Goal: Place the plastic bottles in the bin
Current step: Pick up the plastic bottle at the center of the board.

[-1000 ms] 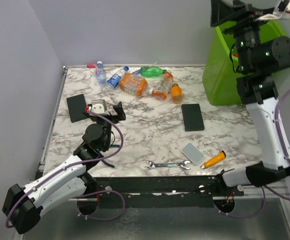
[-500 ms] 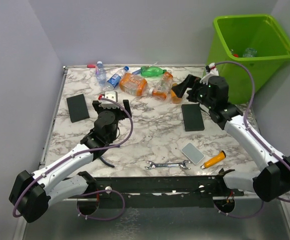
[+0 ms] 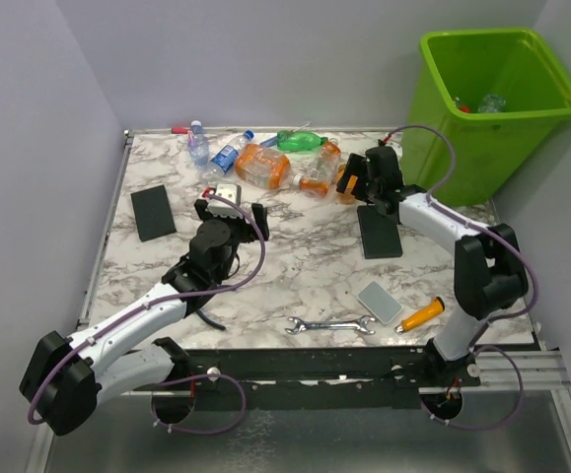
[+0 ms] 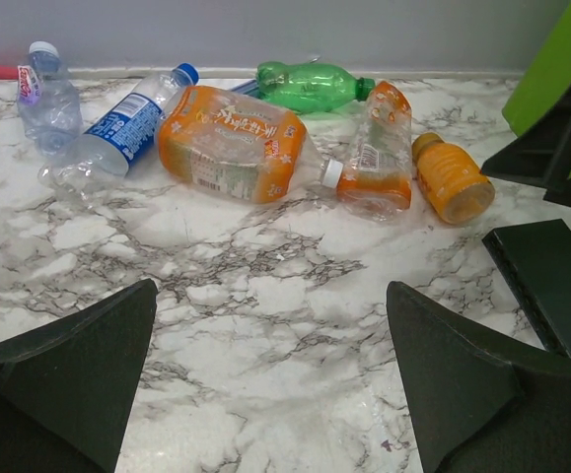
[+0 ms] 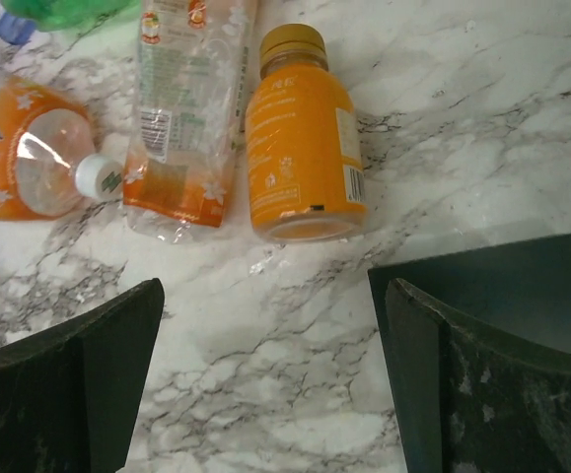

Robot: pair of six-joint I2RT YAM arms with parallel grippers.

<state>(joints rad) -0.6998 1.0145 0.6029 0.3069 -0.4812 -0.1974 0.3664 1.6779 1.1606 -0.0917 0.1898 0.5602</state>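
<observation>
Right gripper [image 5: 273, 288] gapes wide and empty; orange bottle [image 5: 300, 148] at 12 o'clock, black slab [image 5: 502, 281] at 3. Left gripper [image 4: 272, 288] likewise wide, empty, bottles [image 4: 231, 143] at 12.

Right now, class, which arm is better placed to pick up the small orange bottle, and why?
Right. The right claw, open, sits just short of the small orange bottle, lined up with it, and the bin stands on that side. The left claw, also open, is farther from that bottle.
</observation>
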